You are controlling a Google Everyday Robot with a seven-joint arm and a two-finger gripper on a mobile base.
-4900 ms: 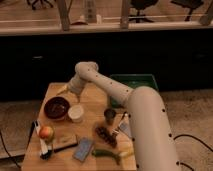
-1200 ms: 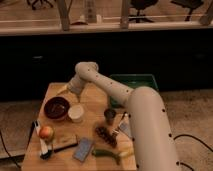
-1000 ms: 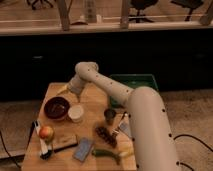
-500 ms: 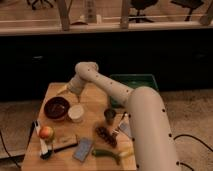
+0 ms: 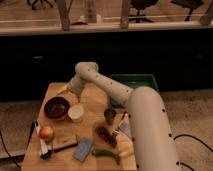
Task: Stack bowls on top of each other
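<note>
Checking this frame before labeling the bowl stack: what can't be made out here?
- Gripper, camera view: at the table's far left, behind the dark maroon bowl; the arm's wrist hides most of it.
- Orange-red bowl: cannot be told apart; it may sit under the maroon one, whose rim shows a reddish edge.
- Table's near right corner: covered by the arm's large white link.

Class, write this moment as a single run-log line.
gripper: far table edge, behind maroon bowl | white cup: beside bowl | apple: near left | stacking: not seen done
</note>
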